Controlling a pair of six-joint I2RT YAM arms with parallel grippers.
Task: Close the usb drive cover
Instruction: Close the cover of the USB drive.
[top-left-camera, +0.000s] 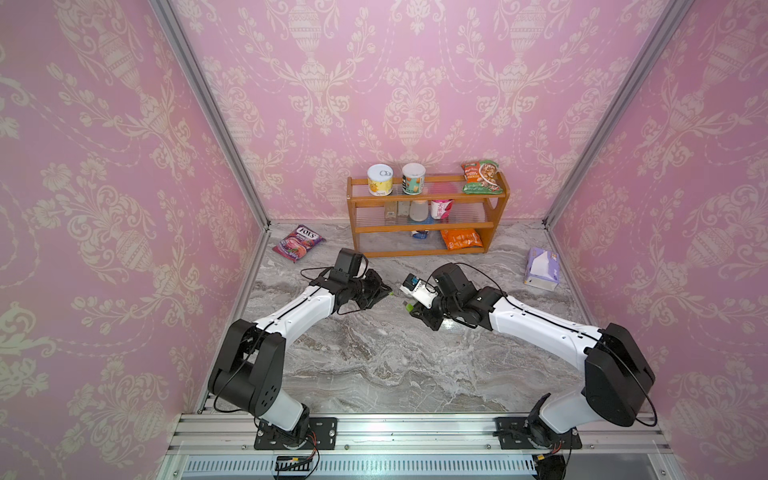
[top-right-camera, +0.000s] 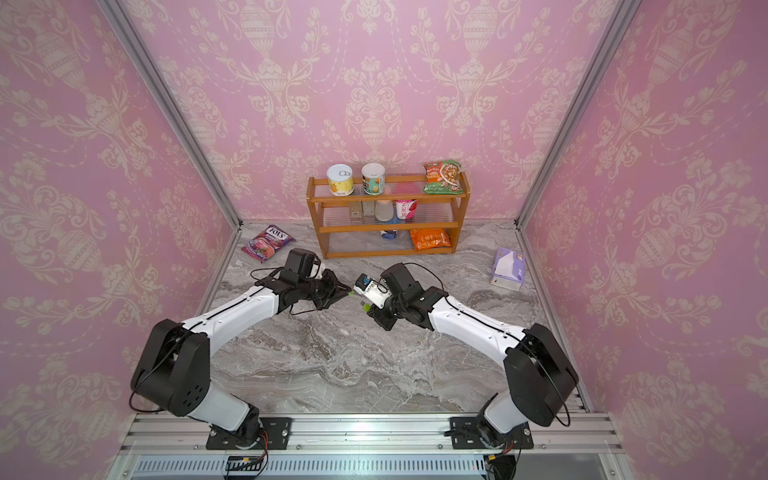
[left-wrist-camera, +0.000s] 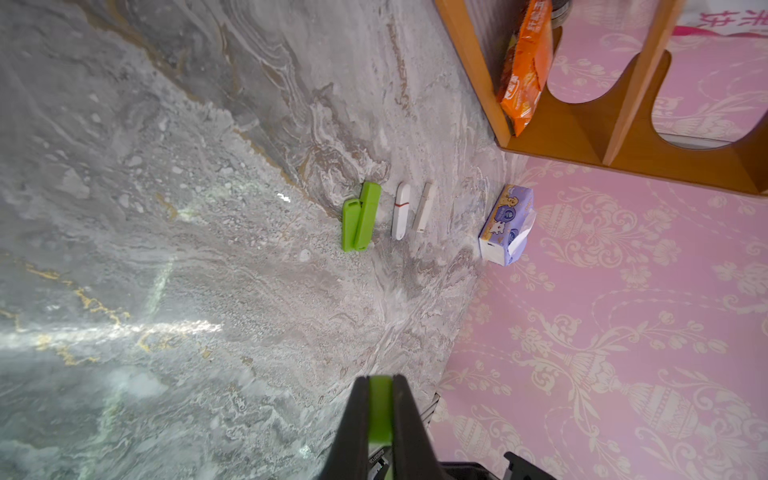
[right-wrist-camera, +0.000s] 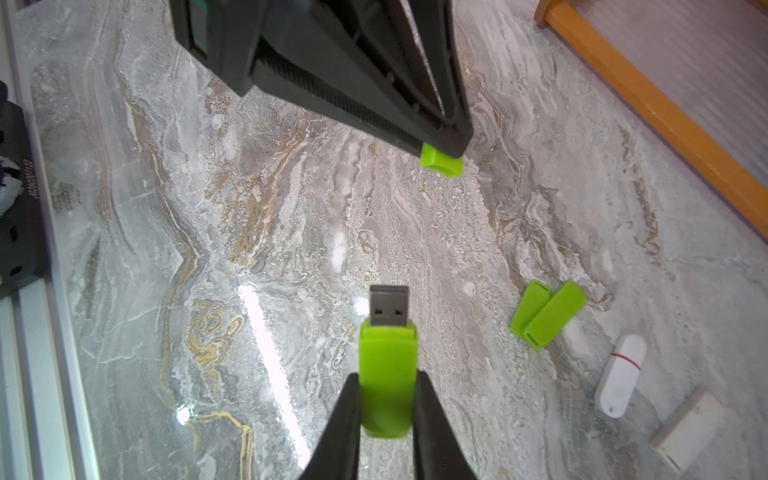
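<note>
Right gripper (right-wrist-camera: 387, 378) pinches the green usb drive (right-wrist-camera: 387, 357) mid-table, plug (right-wrist-camera: 388, 305) bare, pointing left at the cap (right-wrist-camera: 441, 160), which left gripper (left-wrist-camera: 380, 379) nips by its end. Gap btwn them. Cap looks barely held, maybe skewed: a push off-line cd pop it out.

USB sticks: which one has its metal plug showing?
The green stick gripped by the right end effector. The green pair, white stick and beige stick lying on the table show no plug.
</note>
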